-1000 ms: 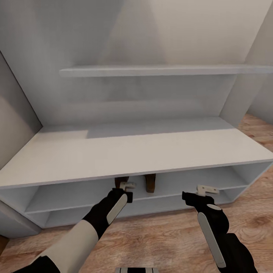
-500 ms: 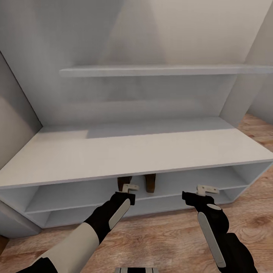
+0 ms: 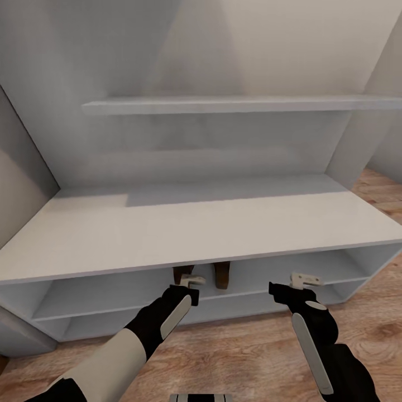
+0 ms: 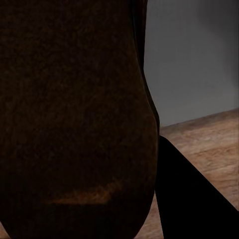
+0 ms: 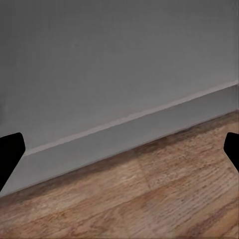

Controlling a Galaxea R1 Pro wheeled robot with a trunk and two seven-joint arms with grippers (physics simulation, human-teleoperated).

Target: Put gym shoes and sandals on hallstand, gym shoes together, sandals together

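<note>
Shoe rack: two sandals side by side on upper shelf. Left gripper at left sandal, grip unclear. Right gripper spread, empty, above floor.

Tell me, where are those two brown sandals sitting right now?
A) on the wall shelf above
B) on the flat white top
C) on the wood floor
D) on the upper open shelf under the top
D: the two sandals stand side by side on the upper open level of the hallstand, just beyond the left claw.
</note>
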